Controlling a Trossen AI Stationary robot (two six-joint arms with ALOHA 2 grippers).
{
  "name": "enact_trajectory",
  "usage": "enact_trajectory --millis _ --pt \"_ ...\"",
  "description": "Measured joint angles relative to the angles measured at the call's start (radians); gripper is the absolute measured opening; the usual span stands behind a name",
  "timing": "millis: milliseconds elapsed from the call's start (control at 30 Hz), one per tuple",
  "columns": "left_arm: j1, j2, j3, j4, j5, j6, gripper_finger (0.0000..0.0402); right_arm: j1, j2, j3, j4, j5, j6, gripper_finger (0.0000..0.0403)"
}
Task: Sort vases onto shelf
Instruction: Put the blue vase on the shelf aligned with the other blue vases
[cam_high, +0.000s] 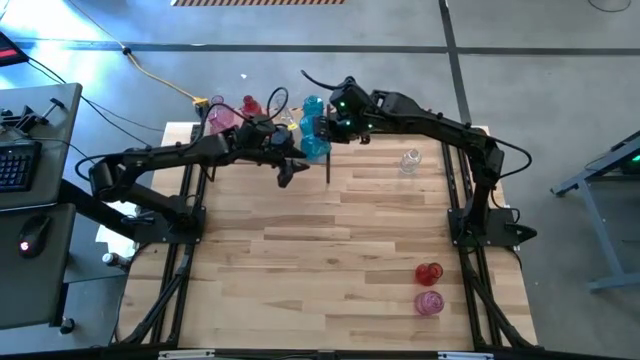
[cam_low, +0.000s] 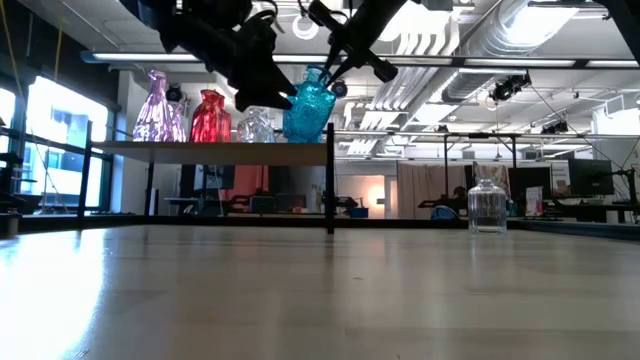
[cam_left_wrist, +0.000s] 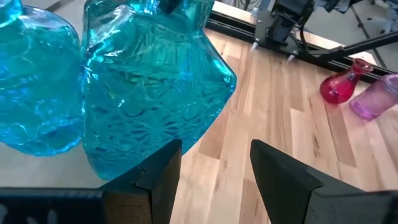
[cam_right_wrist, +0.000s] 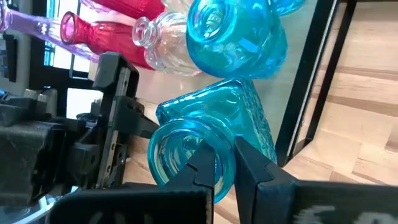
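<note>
Holding the teal vase (cam_right_wrist: 205, 143) by its rim, your right gripper (cam_right_wrist: 224, 163) has its fingers pinched shut on the glass lip, one inside the mouth. You have the vase at the shelf (cam_high: 262, 128) corner, near 12 o'clock on the table, tilted off upright, beside another teal vase (cam_right_wrist: 239, 31). Your left gripper (cam_left_wrist: 214, 165), part open and empty, sits just beside its body.
</note>
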Motion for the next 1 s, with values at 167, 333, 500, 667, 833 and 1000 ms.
enact_trajectory --millis 167,333,500,667,833,1000 --pt "0.000 0.006 0.000 0.014 -0.002 -0.010 0.0186 -0.005 0.000 0.000 0.003 -0.003 0.006 0.0005" --pt "0.000 0.007 -0.001 0.023 -0.002 -0.023 0.0186 -0.006 0.000 0.000 0.003 -0.009 0.007 0.0005" --pt "0.000 0.007 -0.002 0.027 -0.005 -0.027 0.0186 -0.006 0.000 0.000 0.003 -0.013 0.007 0.0015" --pt "0.000 0.007 -0.002 0.031 -0.009 -0.043 0.0186 -0.006 0.000 0.000 0.017 -0.034 0.029 0.0038" --pt "0.000 0.007 -0.002 0.034 -0.022 -0.047 0.0186 -0.006 0.000 0.000 0.045 -0.040 0.033 0.0045" --pt "0.000 0.007 -0.002 0.039 -0.023 -0.052 0.0186 -0.006 0.000 0.000 0.078 -0.041 0.036 0.0045"
